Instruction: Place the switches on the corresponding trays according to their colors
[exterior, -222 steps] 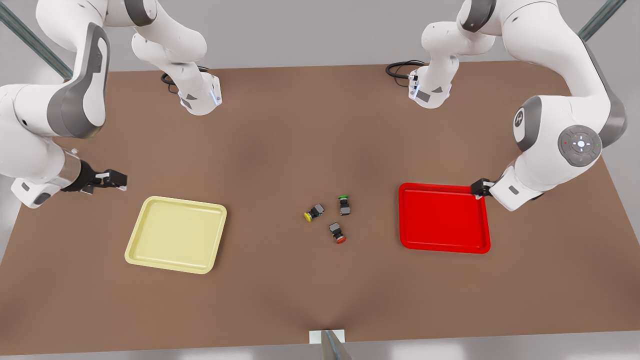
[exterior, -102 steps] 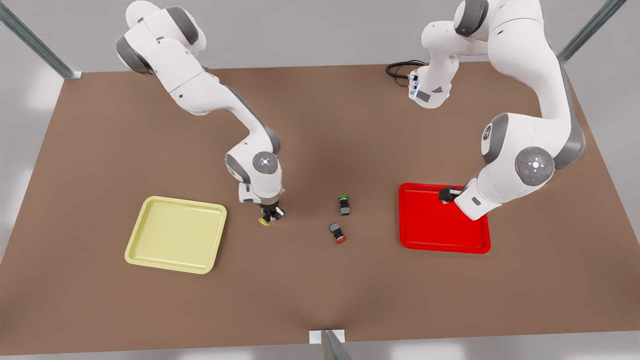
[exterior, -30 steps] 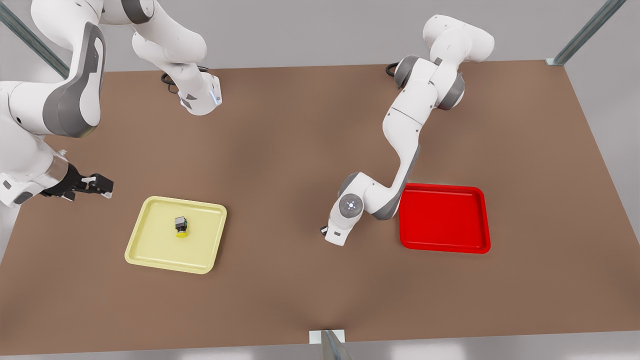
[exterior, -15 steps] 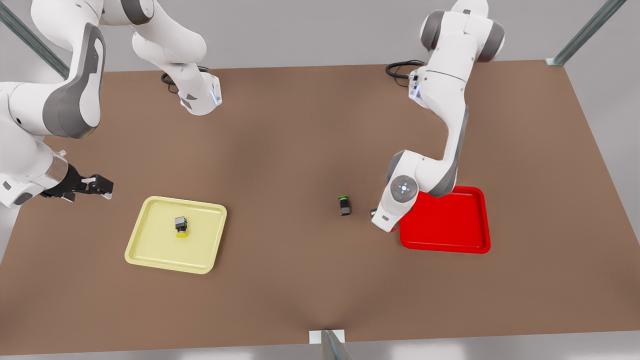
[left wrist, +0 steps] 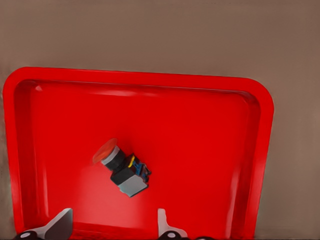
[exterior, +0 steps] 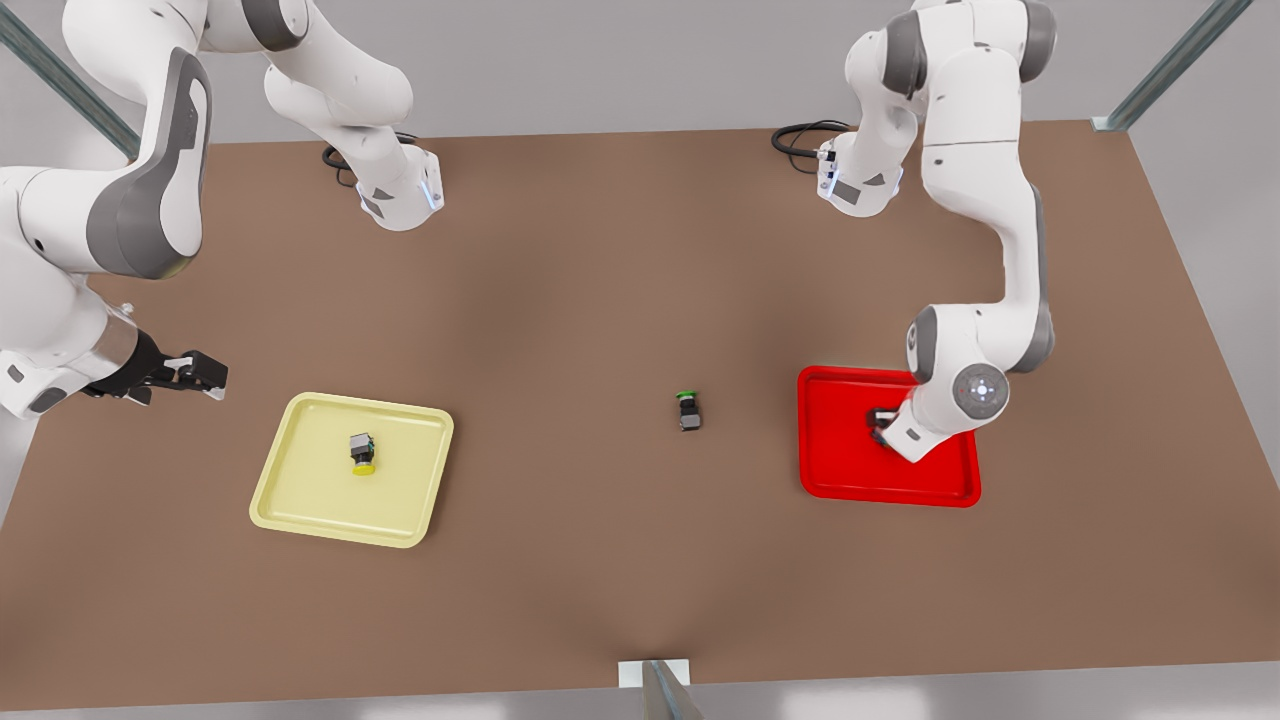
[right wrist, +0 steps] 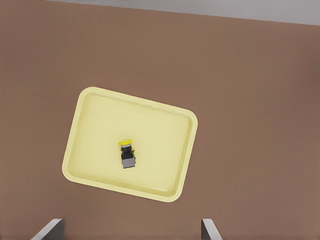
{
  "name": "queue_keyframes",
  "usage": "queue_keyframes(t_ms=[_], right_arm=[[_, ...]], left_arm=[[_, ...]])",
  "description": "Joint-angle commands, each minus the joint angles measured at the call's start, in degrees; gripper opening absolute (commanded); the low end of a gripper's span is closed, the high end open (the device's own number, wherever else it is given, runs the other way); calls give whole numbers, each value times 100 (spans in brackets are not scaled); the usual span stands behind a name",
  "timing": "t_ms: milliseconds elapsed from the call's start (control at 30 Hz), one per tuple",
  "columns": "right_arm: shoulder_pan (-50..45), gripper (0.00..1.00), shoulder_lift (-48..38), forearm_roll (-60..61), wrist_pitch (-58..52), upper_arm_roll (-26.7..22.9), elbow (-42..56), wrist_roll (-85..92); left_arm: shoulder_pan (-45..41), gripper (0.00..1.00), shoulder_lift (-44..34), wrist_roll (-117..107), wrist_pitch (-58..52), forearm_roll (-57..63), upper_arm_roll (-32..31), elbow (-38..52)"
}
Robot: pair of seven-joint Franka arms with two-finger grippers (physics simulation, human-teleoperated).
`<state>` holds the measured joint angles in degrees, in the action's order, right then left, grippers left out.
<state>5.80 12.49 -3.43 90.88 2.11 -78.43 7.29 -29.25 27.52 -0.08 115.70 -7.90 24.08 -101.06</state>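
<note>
Two white robot arms work over a brown worktop point(exterior: 600, 250). The left tool point(exterior: 880, 425) hangs over the red tray point(exterior: 840, 480), on the front view's right. Its fingers point(left wrist: 60, 222) are spread apart and grasp nothing. The red-capped switch point(left wrist: 121, 167) lies on its side on the tray floor directly below this tool, clear of both fingers, so it looks released.

The right tool point(exterior: 195, 375) waits at the front view's left, well apart from the switches. Its fingers point(right wrist: 50, 229) are also spread and empty. The pale yellow tray point(exterior: 300, 500) lies near it, and the yellow-capped switch point(exterior: 362, 453) rests inside that tray near the middle.

Both colour-matched placements appear done. The green-capped switch point(exterior: 688, 411) lies on the bare worktop between the two trays, well apart from either tool. No green tray is visible, so nothing more seems called for.
</note>
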Motion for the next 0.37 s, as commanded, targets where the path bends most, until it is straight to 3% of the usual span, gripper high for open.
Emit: queue_keyframes(t_ms=[0,167,200,233,267,333], right_arm=[[0,100,-1,0,0,0,3,0],[0,100,-1,0,0,0,3,0],[0,100,-1,0,0,0,3,0],[0,100,-1,0,0,0,3,0],[0,100,-1,0,0,0,3,0],[0,100,-1,0,0,0,3,0]], left_arm=[[7,100,-19,-10,-196,-44,0,217],[24,100,8,-115,-2620,-27,202,3028],[463,100,-220,-115,-2755,17,-218,3215],[1069,100,-422,-115,-2755,543,-1061,3216],[1931,100,-721,-308,-2755,1414,-2424,3145],[2151,100,-889,-362,-2763,1511,-2716,3093]])
